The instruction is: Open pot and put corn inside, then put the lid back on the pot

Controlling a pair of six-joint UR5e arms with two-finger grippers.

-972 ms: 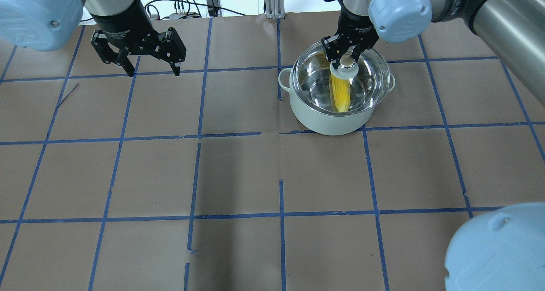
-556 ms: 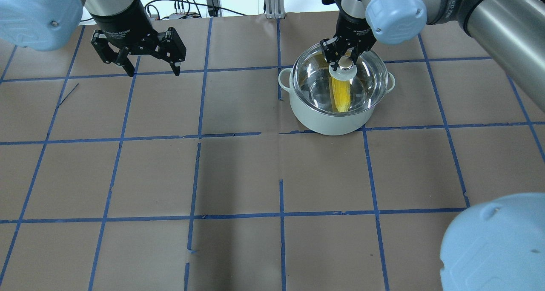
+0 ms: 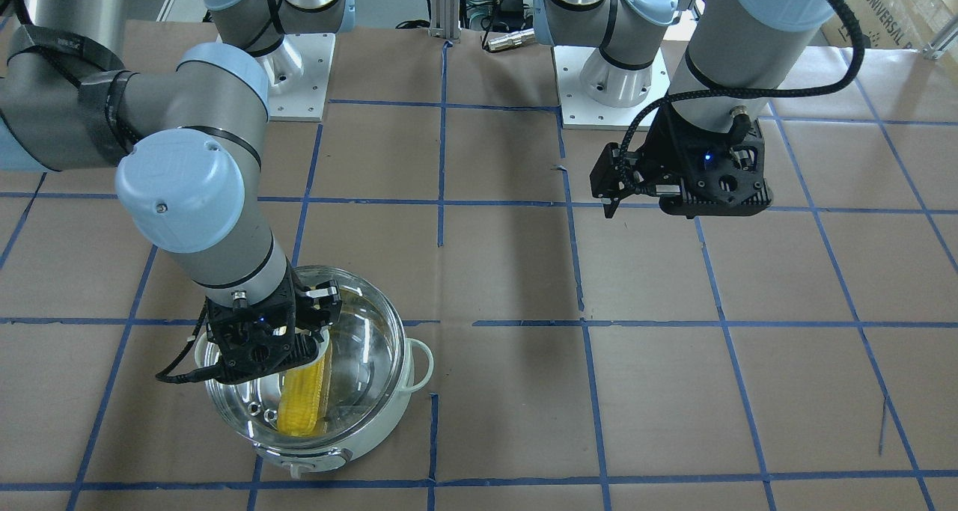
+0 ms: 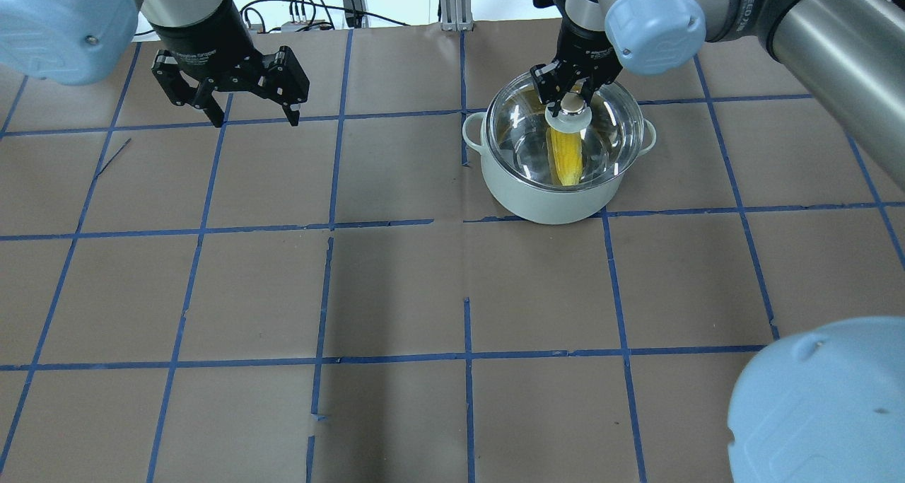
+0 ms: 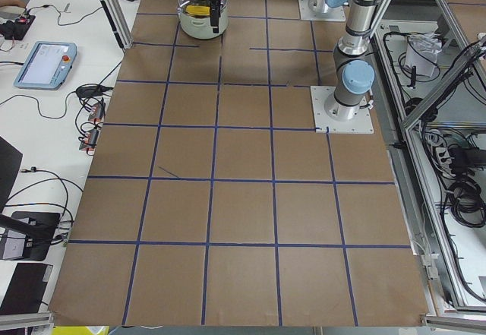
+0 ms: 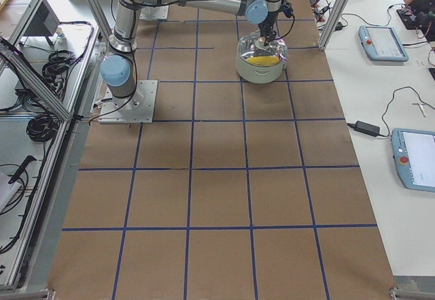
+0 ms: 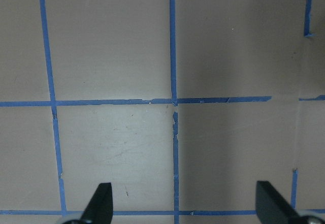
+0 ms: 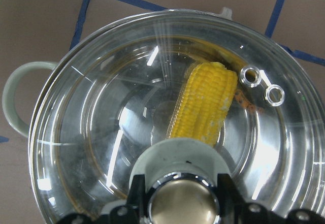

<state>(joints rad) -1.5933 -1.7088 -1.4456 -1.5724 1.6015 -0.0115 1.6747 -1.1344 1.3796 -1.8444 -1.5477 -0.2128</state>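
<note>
The pale mint pot (image 4: 544, 201) stands at the back right of the table. The yellow corn (image 4: 567, 159) lies inside it, seen through the glass. The clear glass lid (image 4: 611, 126) rests on the pot's rim. My right gripper (image 4: 571, 100) is straight above it, shut on the lid's silver knob (image 8: 183, 203). The right wrist view shows the corn (image 8: 205, 107) under the lid (image 8: 101, 132), with the two vent rings beside it. My left gripper (image 4: 254, 120) is open and empty, hovering over bare table at the back left, and the left wrist view (image 7: 185, 209) shows only paper below it.
Brown paper with a blue tape grid (image 4: 466, 292) covers the table. Cables and a metal post (image 4: 452, 2) lie past the far edge. The pot's loop handle (image 8: 12, 97) sticks out at the side. Teach pendants lie on side benches (image 6: 384, 41).
My right gripper has shifted only slightly, still holding the lid on the pot's rim. The left arm has not moved.
</note>
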